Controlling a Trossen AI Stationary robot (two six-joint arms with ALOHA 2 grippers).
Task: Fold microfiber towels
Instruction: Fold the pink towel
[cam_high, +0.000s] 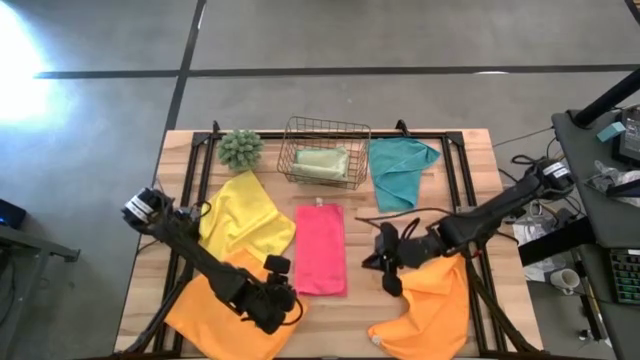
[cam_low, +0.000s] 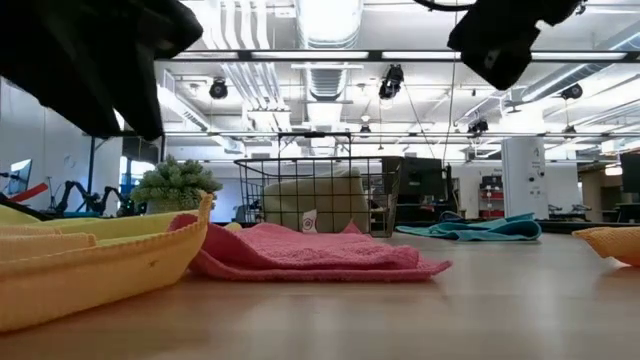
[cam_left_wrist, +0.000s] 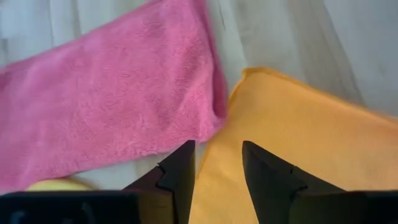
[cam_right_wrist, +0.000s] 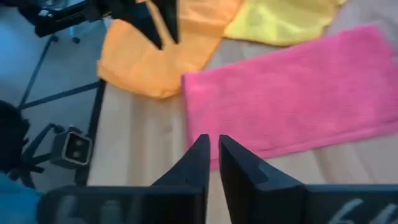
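High view: we log the half-folded pink microfiber towel (cam_high: 321, 249) at centre, left gripper (cam_high: 283, 300) at its 7 o'clock, right gripper (cam_high: 386, 262) at 3 o'clock. Left wrist: jaws part-open, empty. Right wrist: jaws almost closed, empty. Risk, we judge: snagging the pink edge would undo the fold. Only the low view shows its raised layers.
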